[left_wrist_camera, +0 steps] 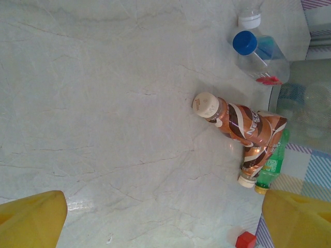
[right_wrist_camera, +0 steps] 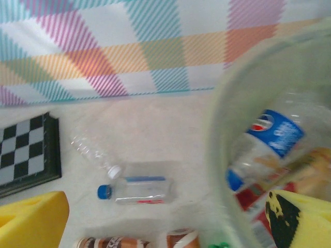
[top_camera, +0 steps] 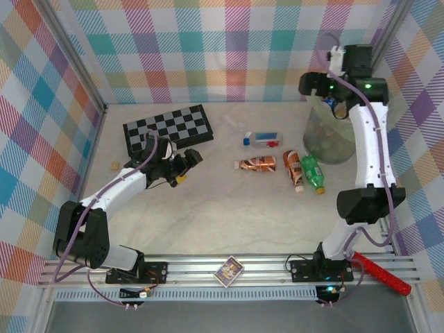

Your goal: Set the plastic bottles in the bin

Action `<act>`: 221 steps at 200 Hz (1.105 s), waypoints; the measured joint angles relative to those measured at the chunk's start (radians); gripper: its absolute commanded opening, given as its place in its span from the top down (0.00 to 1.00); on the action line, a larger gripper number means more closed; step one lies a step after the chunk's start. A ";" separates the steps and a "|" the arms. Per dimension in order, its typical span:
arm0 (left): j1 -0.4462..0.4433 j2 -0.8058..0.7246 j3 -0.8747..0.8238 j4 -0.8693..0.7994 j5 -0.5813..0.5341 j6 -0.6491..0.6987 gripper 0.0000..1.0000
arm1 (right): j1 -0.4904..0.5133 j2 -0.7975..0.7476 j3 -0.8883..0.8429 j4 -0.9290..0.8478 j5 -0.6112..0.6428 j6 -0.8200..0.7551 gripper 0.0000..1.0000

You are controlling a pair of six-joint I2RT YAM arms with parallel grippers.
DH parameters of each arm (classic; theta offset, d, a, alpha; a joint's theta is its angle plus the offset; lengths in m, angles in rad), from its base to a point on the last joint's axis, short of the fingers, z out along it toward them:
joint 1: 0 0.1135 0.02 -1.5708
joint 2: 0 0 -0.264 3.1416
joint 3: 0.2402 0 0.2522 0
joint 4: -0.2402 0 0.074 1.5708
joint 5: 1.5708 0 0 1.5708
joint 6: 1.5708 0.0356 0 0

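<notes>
Left fingers are gaping, empty; right fingers are gaping, empty, over bin rim, plastic bottles lying at its nine o'clock

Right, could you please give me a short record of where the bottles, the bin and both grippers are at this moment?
bin: pale-green bin at the far right of the table
in bin: blue-labelled bottle, more beneath it, blurred
bottles on table: five, all lying down: blue-capped clear bottle, white-capped clear bottle, left brown bottle, right brown bottle, green bottle
left gripper: open, empty, over bare table near the chequered board
right gripper: open, empty, up at the bin
</notes>
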 measured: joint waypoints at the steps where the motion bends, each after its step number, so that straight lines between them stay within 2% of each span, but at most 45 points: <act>1: 0.000 0.000 0.000 0.000 0.000 0.000 0.03 | 0.003 0.000 -0.002 0.002 0.000 0.000 0.03; 32: 0.000 0.000 0.000 0.000 0.000 0.001 0.03 | 0.133 0.036 -0.032 0.038 -0.022 -0.078 0.04; 60: 0.000 0.000 0.000 -0.002 0.000 0.001 0.03 | 0.204 0.161 -0.020 0.082 -0.111 -0.172 0.04; 133: 0.000 -0.030 0.000 -0.029 -0.001 0.002 0.03 | 0.209 0.583 0.062 0.189 -0.177 -0.220 0.07; 189: 0.000 -0.041 0.000 -0.032 -0.001 0.002 0.03 | 0.229 0.753 0.260 0.224 -0.203 -0.162 0.06; 221: 0.000 -0.047 0.000 -0.037 -0.001 0.002 0.03 | 0.246 0.809 0.298 0.229 -0.221 -0.123 0.06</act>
